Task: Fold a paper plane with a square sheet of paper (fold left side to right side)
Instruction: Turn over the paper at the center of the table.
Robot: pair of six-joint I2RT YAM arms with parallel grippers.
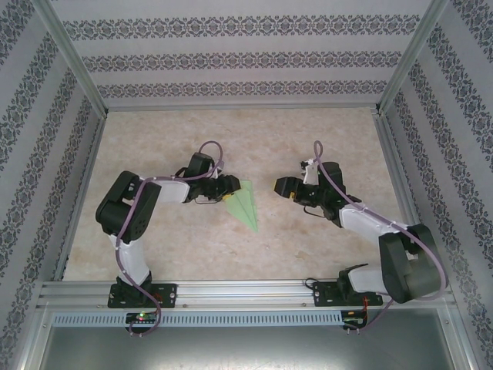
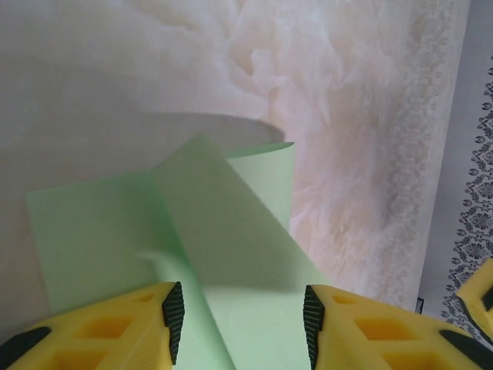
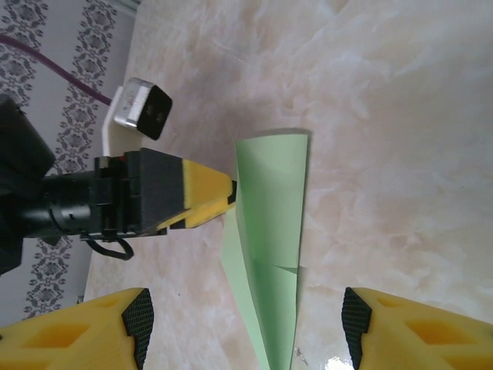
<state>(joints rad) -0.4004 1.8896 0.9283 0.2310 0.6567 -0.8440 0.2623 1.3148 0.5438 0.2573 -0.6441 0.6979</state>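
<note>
The top camera hangs above and behind my bases. It looks down and forward over the whole table, from far enough off to take in both my arms. My left wrist camera sits low and close, looking out between the fingers of my left gripper onto the paper, with my right gripper at its right edge. My right wrist camera looks the opposite way across the table, from slightly farther off, toward the left gripper. All three views share the paper and the table around it.
</note>
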